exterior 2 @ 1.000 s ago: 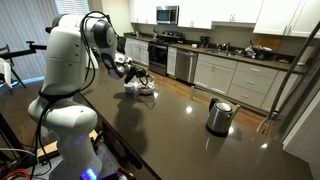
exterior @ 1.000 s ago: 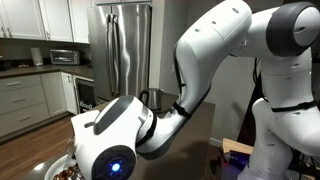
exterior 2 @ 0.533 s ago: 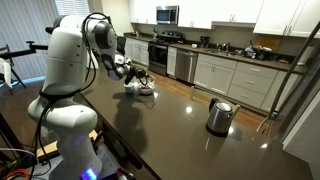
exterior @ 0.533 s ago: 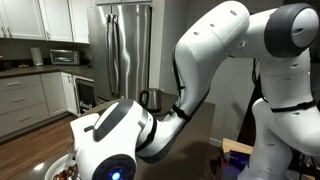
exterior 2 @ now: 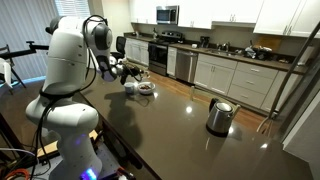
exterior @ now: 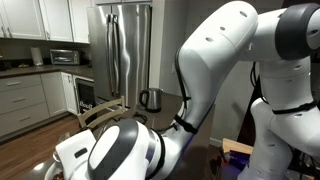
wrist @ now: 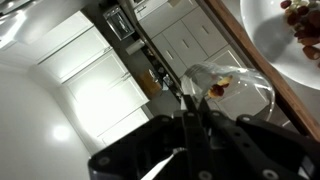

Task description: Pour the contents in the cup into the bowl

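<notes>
The gripper (wrist: 195,118) enters the wrist view from the 6 o'clock edge. Its two dark fingers (wrist: 187,128) stand close together and are clamped on the near wall of the cup (wrist: 232,88). The cup, a small clear glass, is off the table and tilted, with its body extending toward 2 o'clock from the fingertips. A small amount of reddish and yellowish contents shows inside it. The bowl (wrist: 262,30), wide and white, occupies the 1 o'clock corner of the wrist view and carries brownish food on its inner surface. The cup is near the bowl but apart from it, and a brown strip of table edge runs between them. In an exterior view the gripper (exterior 2: 122,70) is held above the dark table (exterior 2: 170,135), and the bowl (exterior 2: 146,88) rests on the table at 5 o'clock from the gripper, close by. The cup is too small to resolve there. A shiny steel kettle (exterior 2: 219,116) stands upright on the same table at 4 o'clock from the bowl, well apart from it. In an exterior view the white arm (exterior: 215,60) fills the foreground. The kettle (exterior: 150,99) appears behind it, and a steel refrigerator (exterior: 125,50) stands at 11 o'clock from the kettle.
</notes>
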Controlling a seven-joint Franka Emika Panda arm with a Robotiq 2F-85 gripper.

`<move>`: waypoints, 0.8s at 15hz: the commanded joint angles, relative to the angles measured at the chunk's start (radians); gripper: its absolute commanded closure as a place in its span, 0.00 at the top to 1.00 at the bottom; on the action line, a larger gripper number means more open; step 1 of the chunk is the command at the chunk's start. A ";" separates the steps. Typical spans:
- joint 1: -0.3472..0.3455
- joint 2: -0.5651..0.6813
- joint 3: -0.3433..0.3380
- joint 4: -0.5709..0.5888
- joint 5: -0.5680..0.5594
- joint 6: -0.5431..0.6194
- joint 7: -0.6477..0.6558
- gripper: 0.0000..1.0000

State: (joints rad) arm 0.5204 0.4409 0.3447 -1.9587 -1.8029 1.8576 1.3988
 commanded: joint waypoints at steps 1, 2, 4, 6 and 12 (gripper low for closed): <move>0.015 -0.009 0.007 -0.015 -0.087 -0.123 0.027 0.01; 0.017 -0.007 0.007 -0.018 -0.108 -0.155 0.026 0.01; 0.012 -0.005 0.010 -0.019 -0.133 -0.199 0.022 0.01; 0.000 -0.010 0.019 -0.022 -0.131 -0.205 0.018 0.01; -0.010 -0.057 0.039 -0.056 -0.128 -0.188 0.034 0.01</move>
State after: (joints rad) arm 0.5223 0.4365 0.3651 -1.9657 -1.9004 1.6911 1.4026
